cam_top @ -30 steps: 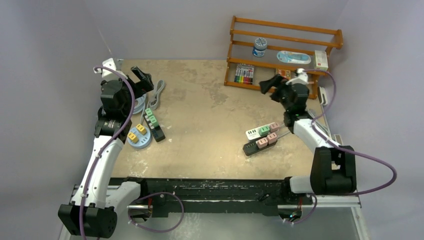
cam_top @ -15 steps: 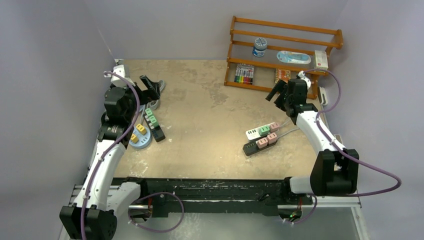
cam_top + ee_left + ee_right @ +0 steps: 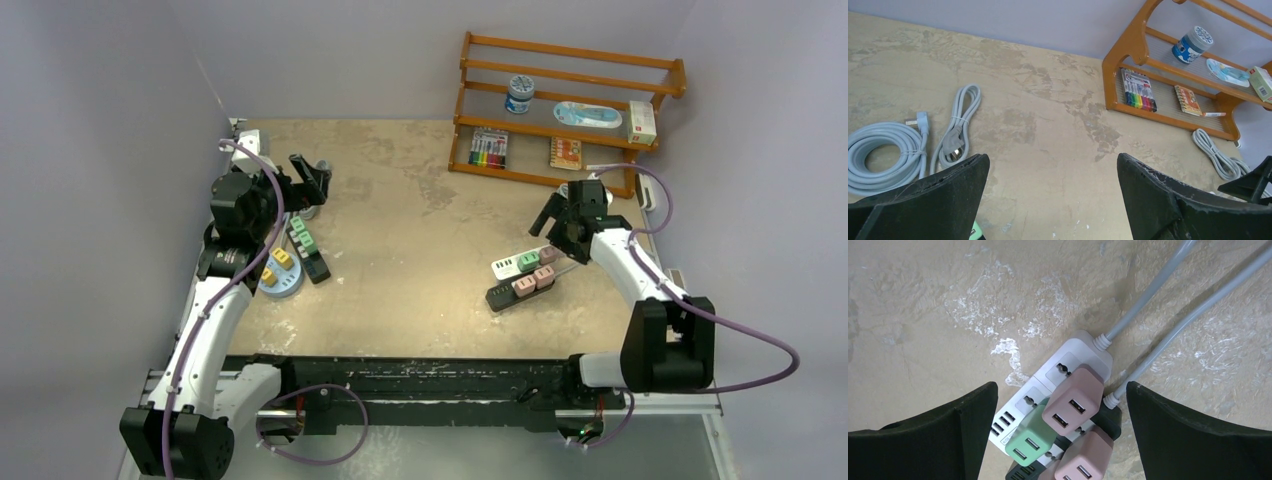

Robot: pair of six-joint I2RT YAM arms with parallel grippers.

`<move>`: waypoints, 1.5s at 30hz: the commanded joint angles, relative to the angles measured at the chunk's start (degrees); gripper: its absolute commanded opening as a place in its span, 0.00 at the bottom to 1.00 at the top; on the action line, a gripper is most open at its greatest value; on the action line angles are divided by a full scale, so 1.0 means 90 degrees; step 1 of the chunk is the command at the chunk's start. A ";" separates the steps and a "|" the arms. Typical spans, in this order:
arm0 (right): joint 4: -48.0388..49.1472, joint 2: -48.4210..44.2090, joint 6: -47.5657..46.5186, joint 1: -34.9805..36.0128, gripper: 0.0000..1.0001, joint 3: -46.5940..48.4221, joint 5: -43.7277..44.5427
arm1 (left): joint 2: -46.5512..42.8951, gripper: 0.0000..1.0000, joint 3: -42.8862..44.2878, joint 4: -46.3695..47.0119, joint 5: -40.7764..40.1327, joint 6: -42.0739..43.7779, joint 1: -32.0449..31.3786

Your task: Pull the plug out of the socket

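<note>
A white power strip (image 3: 508,266) and a black power strip (image 3: 503,295) lie at the right of the table. The white strip (image 3: 1048,380) carries a pink plug (image 3: 1073,402) and a green plug (image 3: 1029,440); the black one carries two more pink plugs (image 3: 1085,456). My right gripper (image 3: 1060,405) is open, hovering just above the pink plug with the fingers either side; it also shows in the top view (image 3: 558,215). My left gripper (image 3: 305,177) is open and empty above the far left of the table, near another black strip (image 3: 306,250) with green plugs.
A wooden shelf (image 3: 560,110) with markers, a jar and boxes stands at the back right. Coiled grey cables (image 3: 885,150) lie at the far left. A round blue socket (image 3: 278,272) with yellow plugs sits at the left. Grey cords (image 3: 1168,315) run off the strips.
My right gripper has swung down and towards the near side, from by the shelf to over the power strips. My left gripper has moved right and turned towards the table's middle.
</note>
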 commanded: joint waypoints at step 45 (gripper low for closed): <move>0.5049 0.0992 -0.0078 0.1327 0.00 0.0044 -0.2539 | 0.1407 0.98 -0.0669 0.1376 0.0335 -0.1629 -0.1466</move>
